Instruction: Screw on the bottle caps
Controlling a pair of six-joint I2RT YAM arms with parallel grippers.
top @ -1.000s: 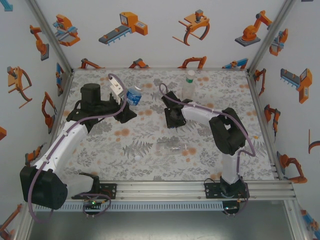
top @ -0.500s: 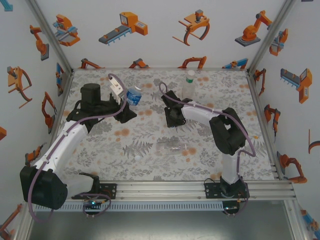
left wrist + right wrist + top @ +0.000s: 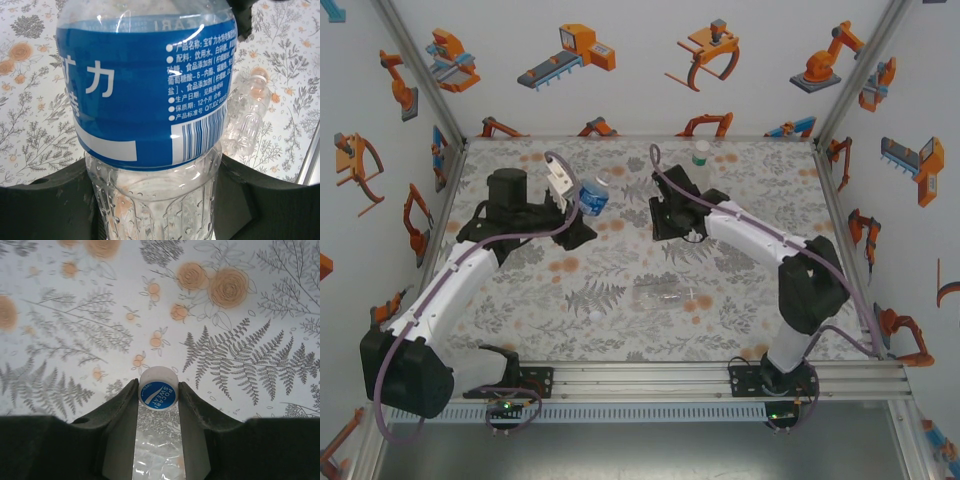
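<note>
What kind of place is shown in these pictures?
Probably a robot test cell in a lab: an aluminium frame borders white walls printed with orange robot pictures, and the left arm and right arm are bolted to a rail beside a floral mat.

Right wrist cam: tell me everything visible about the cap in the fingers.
The bottle cap is small, round, white plastic, its blue face printed POCARI SWEAT in white. It is pinched at the tips of the right gripper, a dark finger against each side, face towards the camera, floral mat behind. Its underside is hidden.
</note>
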